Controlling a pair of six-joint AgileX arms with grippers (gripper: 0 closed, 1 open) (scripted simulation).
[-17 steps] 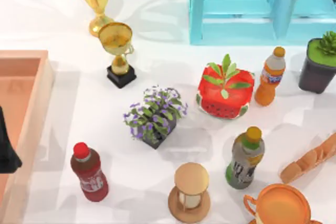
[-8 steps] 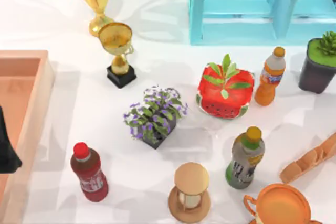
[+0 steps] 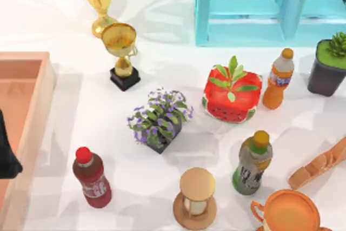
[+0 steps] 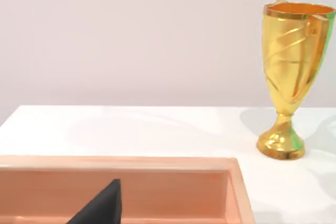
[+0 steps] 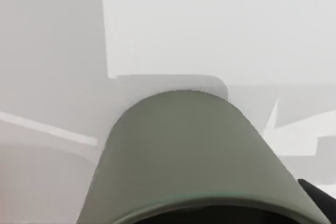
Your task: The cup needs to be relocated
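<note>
A grey-green cup (image 5: 184, 156) looms very close in the right wrist view. One dark fingertip (image 5: 321, 199) of my right gripper shows beside the cup's rim; whether it touches the cup I cannot tell. My left gripper (image 3: 6, 152) is a dark shape at the table's left edge, over the wooden tray (image 3: 32, 63). One of its dark fingers (image 4: 100, 208) hangs above the tray's floor in the left wrist view.
The table holds a red bottle (image 3: 92, 177), hourglass (image 3: 195, 197), green bottle (image 3: 253, 162), orange two-handled pot (image 3: 286, 212), bread (image 3: 320, 163), purple flowers (image 3: 158, 117), watermelon planter (image 3: 231, 93), orange bottle (image 3: 278, 78), succulent (image 3: 330, 63), two gold trophies (image 3: 121, 52) and a blue shelf (image 3: 265, 6).
The things on the table stand as before. Only the faint shadows on the table's right side have shifted a little.
</note>
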